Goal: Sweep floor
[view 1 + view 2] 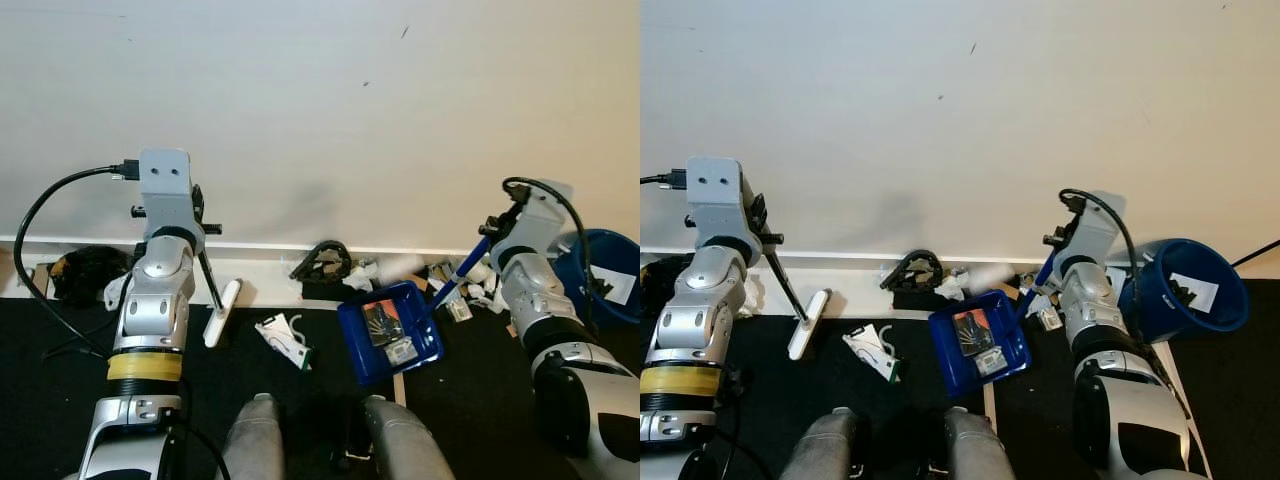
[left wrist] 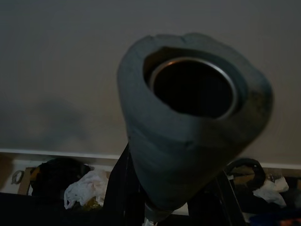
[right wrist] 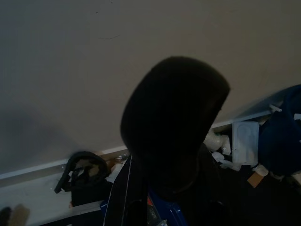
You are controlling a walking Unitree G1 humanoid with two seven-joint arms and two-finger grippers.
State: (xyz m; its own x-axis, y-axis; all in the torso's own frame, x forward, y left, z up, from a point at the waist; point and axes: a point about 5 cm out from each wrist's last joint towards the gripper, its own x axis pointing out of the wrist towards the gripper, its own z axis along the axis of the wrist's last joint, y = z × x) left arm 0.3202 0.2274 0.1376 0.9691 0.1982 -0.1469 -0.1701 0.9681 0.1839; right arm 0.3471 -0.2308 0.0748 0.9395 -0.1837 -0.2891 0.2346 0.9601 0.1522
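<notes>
The left gripper [image 1: 200,235] grasps the broom [image 1: 222,310], whose head rests on the dark floor [image 1: 60,380] at nine o'clock. The right gripper [image 1: 490,232] grasps the blue dustpan [image 1: 390,332], holding scraps at centre.

the left gripper's fingers are hidden behind the wrist block [image 1: 165,190], so their hold on the broom pole [image 1: 209,277] cannot be read. the pole's grey end [image 2: 188,122] blocks the middle of the left wrist view. a dark blurred handle end [image 3: 174,122] covers the right wrist view's middle. the bin [image 1: 610,275] is cut by the left eye view's edge. the scraps in the dustpan [image 1: 975,345] are too small to name.
</notes>
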